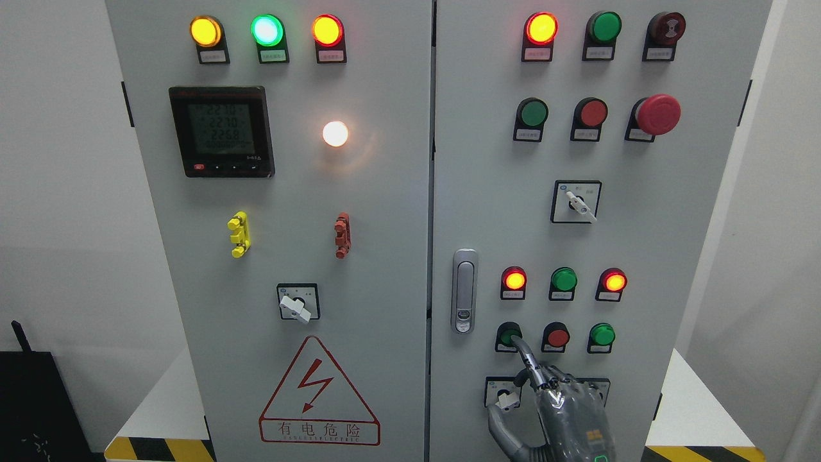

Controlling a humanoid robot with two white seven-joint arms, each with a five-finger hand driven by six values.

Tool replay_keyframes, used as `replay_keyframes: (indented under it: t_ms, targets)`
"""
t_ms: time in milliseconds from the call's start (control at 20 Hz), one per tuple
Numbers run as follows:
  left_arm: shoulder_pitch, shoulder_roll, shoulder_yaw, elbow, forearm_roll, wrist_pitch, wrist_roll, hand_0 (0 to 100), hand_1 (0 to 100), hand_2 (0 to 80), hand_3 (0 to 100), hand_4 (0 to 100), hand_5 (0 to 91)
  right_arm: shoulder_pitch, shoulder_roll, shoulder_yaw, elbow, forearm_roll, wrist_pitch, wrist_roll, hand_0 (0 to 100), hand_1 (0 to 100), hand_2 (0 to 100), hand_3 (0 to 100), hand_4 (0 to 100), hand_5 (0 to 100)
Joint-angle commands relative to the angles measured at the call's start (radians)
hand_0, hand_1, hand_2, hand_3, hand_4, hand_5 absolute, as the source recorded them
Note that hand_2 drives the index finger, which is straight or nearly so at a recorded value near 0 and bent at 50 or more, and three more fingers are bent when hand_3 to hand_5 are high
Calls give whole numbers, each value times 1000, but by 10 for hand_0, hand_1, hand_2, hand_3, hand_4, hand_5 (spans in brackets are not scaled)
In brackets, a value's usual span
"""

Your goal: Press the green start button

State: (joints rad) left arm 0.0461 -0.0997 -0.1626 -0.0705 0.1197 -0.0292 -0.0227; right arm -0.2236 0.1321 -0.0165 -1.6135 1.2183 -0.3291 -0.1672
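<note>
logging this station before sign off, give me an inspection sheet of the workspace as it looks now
surface: grey two-door cabinet, lamps lit on both doors.
job's things: green start button, lower right door, leftmost of its row, fingertip on it.
clutter: nothing seen.
grippers: right hand index finger extended to the button, other fingers curled; left hand not in view.
cables: nothing seen.
surroundings: white walls, hazard-striped floor tape, black box at lower left.
</note>
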Motion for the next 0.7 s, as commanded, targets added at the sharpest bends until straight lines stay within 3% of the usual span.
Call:
replay_keyframes:
  t_ms: [0, 650]
  targets:
    - [0, 0, 0, 0, 0, 0, 0, 120, 556, 0, 0, 0, 0, -3, 1, -17, 23, -2, 1, 3, 484, 347, 0, 561, 621, 617]
    - [0, 0, 0, 0, 0, 0, 0, 120, 556, 0, 0, 0, 0, 56, 1, -13, -97, -68, -2, 6, 507, 358, 0, 560, 615, 613]
